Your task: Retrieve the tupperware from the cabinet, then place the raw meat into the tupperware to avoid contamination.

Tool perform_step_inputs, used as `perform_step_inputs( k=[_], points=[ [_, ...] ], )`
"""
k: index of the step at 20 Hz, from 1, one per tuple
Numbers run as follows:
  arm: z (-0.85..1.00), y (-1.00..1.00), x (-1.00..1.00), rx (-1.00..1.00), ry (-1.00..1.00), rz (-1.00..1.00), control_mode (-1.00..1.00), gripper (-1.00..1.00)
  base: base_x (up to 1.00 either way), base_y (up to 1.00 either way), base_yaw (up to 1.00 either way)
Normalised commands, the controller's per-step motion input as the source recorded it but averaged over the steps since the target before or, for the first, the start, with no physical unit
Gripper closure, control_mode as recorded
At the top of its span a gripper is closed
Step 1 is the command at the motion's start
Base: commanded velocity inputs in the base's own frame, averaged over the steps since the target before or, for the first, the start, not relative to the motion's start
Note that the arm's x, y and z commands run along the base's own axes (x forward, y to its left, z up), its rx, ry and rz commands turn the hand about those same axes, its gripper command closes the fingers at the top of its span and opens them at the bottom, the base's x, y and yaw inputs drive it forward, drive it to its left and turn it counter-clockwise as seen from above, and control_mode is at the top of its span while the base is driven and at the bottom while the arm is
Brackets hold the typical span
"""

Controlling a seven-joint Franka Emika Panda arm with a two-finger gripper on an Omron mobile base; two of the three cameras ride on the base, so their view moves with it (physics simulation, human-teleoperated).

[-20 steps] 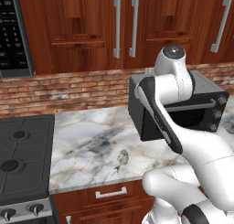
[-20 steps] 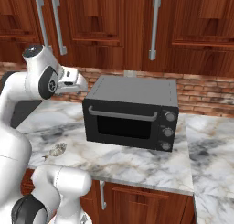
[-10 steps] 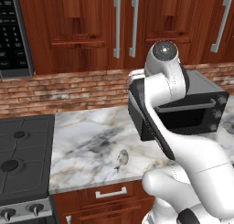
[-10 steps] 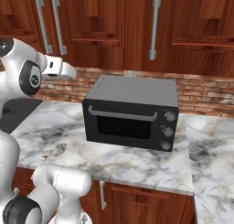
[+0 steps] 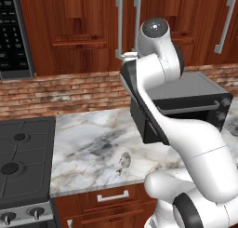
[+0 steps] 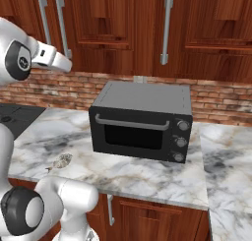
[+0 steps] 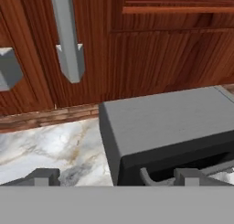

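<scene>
Up high, the gripper (image 7: 112,176) hangs with fingers spread wide and empty, before the closed cabinet (image 5: 88,31) of reddish-brown panelled wood with long silver bar handles (image 5: 119,27). Down on the veined marble counter (image 5: 88,148), the raw meat (image 5: 123,161), a small mottled grey-brown lump, lies at seven o'clock from the boxy black toaster oven (image 6: 142,122). From the left base, a dark stove (image 5: 21,162) sits at nine o'clock of the meat; from the right, the oven's knobs (image 6: 181,141) face forward. Brick backsplash (image 6: 98,85) runs beneath the doors.
</scene>
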Motion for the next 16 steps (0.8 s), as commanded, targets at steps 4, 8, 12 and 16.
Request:
perform_step_inputs(
  k=[4,8,12,16],
  points=[
    [0.31,0.0,0.05,0.2,0.02,0.0,-1.0,-1.0,0.0,0.0,0.0],
    [0.21,-0.05,0.34,0.2,-0.02,0.04,-1.0,-1.0,0.0,0.0,0.0],
    [0.09,0.0,0.29,0.03,-0.03,0.07,-1.0,-1.0,0.0,0.0,0.0],
    [0.18,0.01,0.19,0.0,-0.06,0.09,-1.0,-1.0,0.0,0.0,0.0]
  ],
)
